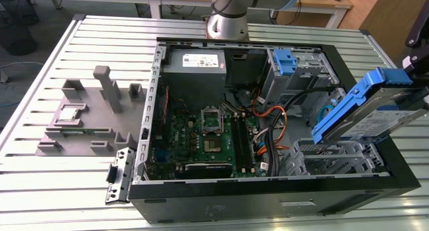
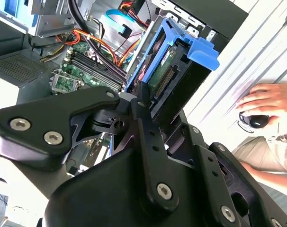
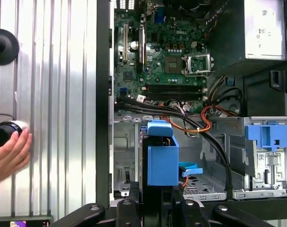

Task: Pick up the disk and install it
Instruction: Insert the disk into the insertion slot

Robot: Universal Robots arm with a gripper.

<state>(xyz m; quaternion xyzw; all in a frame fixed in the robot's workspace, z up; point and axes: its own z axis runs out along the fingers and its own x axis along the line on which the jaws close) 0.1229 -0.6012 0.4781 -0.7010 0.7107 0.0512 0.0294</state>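
We see the flat silver metal disk in its blue plastic carrier (image 1: 375, 115) clenched between the fingers of the black gripper (image 2: 155, 106). It is tilted on edge above the metal drive cage (image 1: 335, 158), at the corner of the open black computer case (image 1: 268, 201) on the exterior view's right. We count one disk, one bare blue bracket (image 1: 285, 61) and one person's hand (image 3: 8, 153).

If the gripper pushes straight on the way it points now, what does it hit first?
Probably the silver drive cage, met first by the disk clamped in the gripper; depth is unclear.
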